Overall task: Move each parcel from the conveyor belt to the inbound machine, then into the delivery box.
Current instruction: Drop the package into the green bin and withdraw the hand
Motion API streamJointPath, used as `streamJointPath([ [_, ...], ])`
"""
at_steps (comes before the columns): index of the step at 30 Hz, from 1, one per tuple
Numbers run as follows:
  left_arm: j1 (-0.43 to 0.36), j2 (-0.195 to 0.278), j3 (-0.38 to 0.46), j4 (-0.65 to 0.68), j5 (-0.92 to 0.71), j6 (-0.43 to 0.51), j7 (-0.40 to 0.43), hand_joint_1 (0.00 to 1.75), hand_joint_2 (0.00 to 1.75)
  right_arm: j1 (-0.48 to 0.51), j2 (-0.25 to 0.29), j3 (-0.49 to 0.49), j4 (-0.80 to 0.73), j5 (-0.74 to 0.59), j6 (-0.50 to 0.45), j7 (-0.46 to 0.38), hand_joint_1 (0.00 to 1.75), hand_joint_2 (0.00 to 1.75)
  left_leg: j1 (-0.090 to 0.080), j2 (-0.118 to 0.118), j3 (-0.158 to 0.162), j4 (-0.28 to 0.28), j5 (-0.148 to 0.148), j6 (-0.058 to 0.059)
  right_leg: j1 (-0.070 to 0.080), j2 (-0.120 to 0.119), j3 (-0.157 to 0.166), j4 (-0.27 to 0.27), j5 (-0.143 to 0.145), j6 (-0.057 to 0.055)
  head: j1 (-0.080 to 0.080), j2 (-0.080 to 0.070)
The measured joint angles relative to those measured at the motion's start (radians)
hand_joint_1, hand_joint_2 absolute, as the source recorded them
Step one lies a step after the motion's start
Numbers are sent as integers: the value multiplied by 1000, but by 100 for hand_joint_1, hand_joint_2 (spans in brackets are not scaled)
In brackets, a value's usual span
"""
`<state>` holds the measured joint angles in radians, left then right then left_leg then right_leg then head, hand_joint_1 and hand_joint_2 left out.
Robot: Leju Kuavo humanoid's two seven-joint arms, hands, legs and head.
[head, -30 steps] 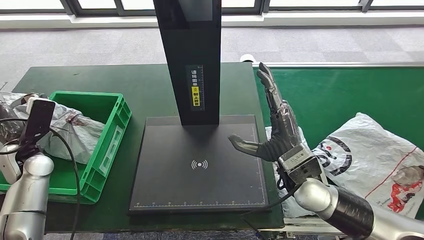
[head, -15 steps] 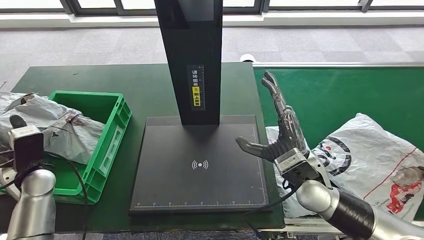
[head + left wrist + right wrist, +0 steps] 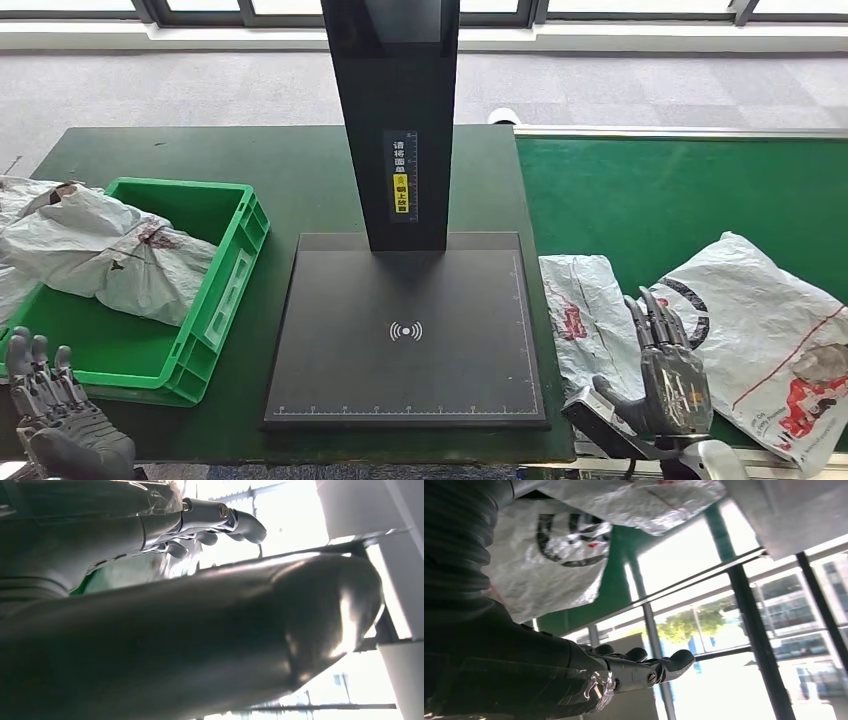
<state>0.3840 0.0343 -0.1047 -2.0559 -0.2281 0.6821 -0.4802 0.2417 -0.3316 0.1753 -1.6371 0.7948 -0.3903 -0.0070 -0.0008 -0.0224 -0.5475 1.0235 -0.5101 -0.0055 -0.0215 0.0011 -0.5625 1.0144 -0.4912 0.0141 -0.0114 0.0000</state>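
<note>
Two white plastic parcels lie on the green conveyor belt (image 3: 680,190): a small one (image 3: 585,320) beside the scanner plate and a large one (image 3: 770,330) with black and red print, which the right wrist view (image 3: 559,555) also catches. My right hand (image 3: 665,375) hovers low at the belt's near edge, fingers spread and upright, holding nothing. Its fingers (image 3: 644,667) reach toward the windows in the right wrist view. At the bottom left corner my left hand (image 3: 55,420) stands open and empty, below the green delivery box (image 3: 215,310). A crumpled grey-white parcel (image 3: 110,250) lies in that box.
The inbound machine has a flat black plate (image 3: 405,335) with a wireless symbol and a tall black post (image 3: 395,110) behind it. They stand on a dark green table (image 3: 210,155). Grey carpet and window frames lie beyond.
My right hand has dropped from above the plate's right edge to low by the belt's near edge. The left arm has sunk, so that its open hand now shows at the bottom left.
</note>
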Motion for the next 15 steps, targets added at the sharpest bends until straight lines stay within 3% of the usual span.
streamJointPath([
  [3,1,-3,-64,-12,47,-50,24,0,0,90,81,-203,-48,38,104,-12,0,175,0,1,-5,0,-1,0,0,1,1,0,0,0,0,0],
  [6,0,-7,-93,-14,61,-78,31,0,0,142,145,-344,-75,66,146,-30,0,175,0,4,-4,0,-2,0,0,4,1,0,0,0,0,0],
  [15,0,-11,-131,-12,88,-101,24,0,0,178,252,-536,-95,117,182,-53,0,175,0,8,6,0,-1,0,0,6,2,0,1,0,0,0],
])
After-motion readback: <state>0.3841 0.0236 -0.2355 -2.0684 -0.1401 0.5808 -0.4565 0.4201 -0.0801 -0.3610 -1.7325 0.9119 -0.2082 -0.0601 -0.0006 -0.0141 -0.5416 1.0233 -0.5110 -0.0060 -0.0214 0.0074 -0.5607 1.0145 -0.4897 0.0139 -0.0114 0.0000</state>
